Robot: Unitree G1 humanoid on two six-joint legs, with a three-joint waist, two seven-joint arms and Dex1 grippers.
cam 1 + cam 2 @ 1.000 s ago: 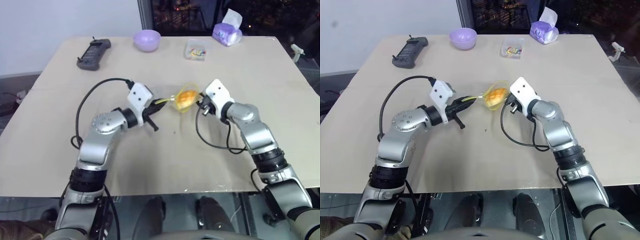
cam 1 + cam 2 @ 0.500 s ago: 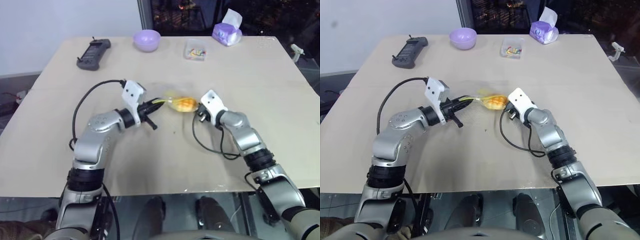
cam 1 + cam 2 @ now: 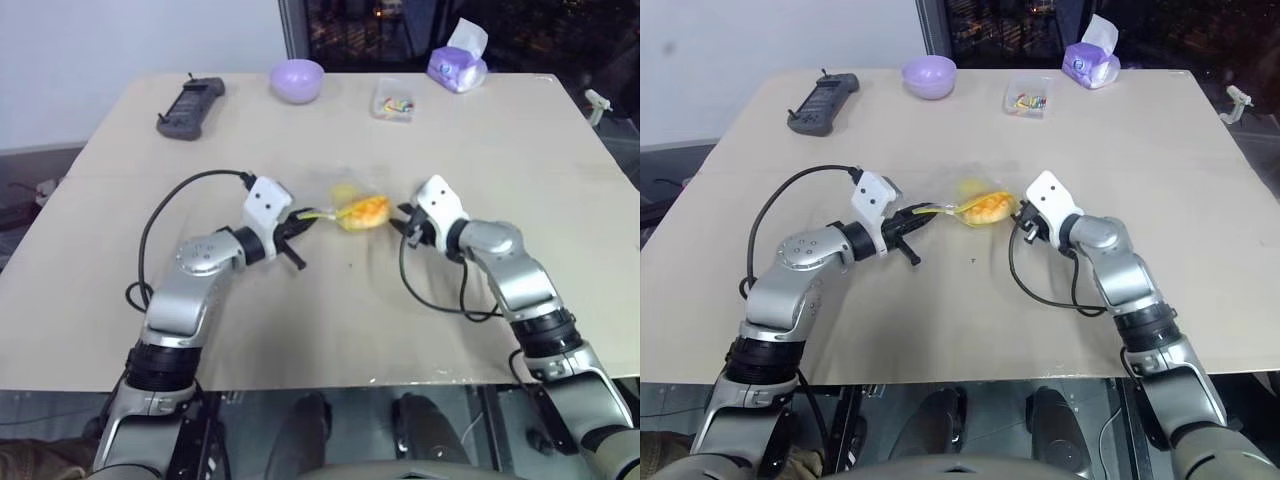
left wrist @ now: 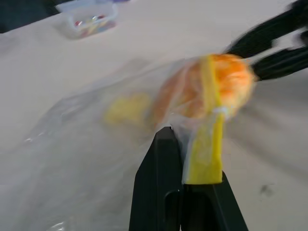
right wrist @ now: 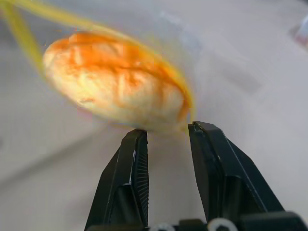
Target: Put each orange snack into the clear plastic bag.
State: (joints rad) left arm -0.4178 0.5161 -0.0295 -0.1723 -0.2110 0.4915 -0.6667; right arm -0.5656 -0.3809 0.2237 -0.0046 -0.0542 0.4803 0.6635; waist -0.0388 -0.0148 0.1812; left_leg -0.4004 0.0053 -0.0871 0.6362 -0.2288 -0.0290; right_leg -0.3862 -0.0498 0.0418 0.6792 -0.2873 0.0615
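Observation:
The clear plastic bag (image 4: 91,144) lies low over the table's middle. My left gripper (image 3: 300,220) is shut on the bag's yellow seal strip (image 4: 204,156). The orange snack (image 3: 365,210), a domed bun with a grid top, sits in the bag's mouth, with the yellow rim looped round it (image 5: 115,86). My right gripper (image 5: 168,131) is on the snack's other side, pointing at it. Its fingers are apart, with bare table showing between them and the tips right at the snack's near edge. I cannot tell whether they touch it.
Along the far edge stand a black remote (image 3: 190,100), a small purple bowl (image 3: 297,80), a small clear box of colourful bits (image 3: 392,103) and a purple tissue pack (image 3: 457,65). A white object (image 3: 597,100) lies at the far right. Black cables loop from both wrists.
Both grippers have sunk toward the table, and the bag and snack came down with them. The left gripper also drew a little to the left. Neither gripper's fingers changed.

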